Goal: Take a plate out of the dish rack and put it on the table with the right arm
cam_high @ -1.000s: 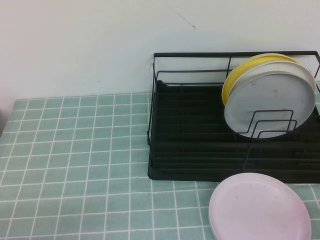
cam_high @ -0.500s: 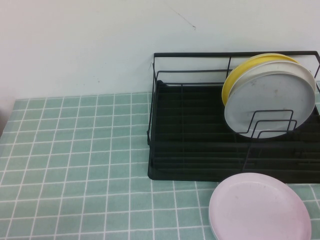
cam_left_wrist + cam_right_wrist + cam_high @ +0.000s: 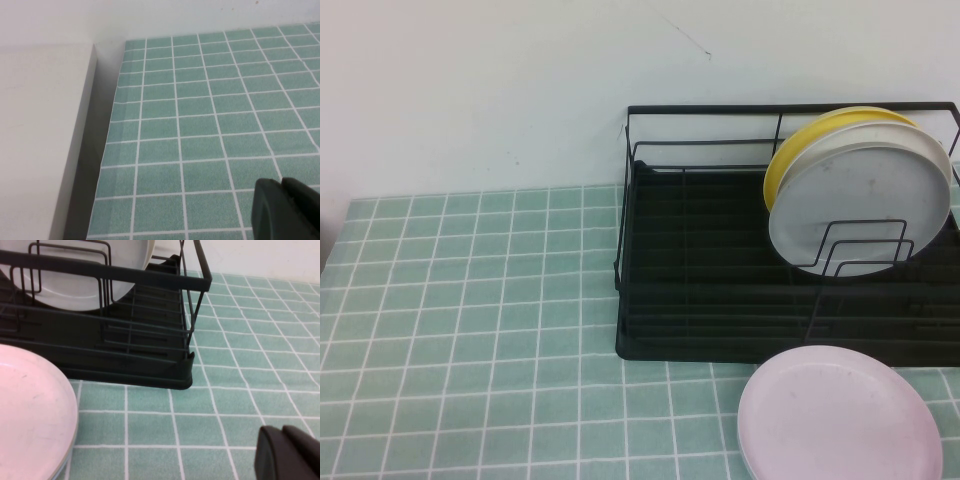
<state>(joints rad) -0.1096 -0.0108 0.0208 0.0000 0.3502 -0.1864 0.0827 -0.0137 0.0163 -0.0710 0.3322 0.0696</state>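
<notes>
Green-tiled tabletop [image 3: 470,330] spread across the whole lower scene, white grid lines, meeting a pale wall at the back. Black wire dish rack [image 3: 720,300] standing on it toward the right, tray base dark, upright dividers rising at the front. Inside the rack, at its right end, a grey-white plate [image 3: 865,200] leaning upright against the dividers, with a white plate directly behind it, then a yellow plate [image 3: 790,150], only its rim showing. Pale pink plate [image 3: 838,415] lying flat on the tiles just in front of the rack's right half, out of the rack, near the scene's lower right corner, partly cut off by the edge. Right gripper [image 3: 289,452] low over bare tiles, apart from the pink plate and beside the rack's corner, jaws pressed together, nothing between them. Left gripper [image 3: 284,207] over bare tiles near the tabletop's left edge, beside a white ledge [image 3: 40,135], jaws pressed together, holding nothing.
</notes>
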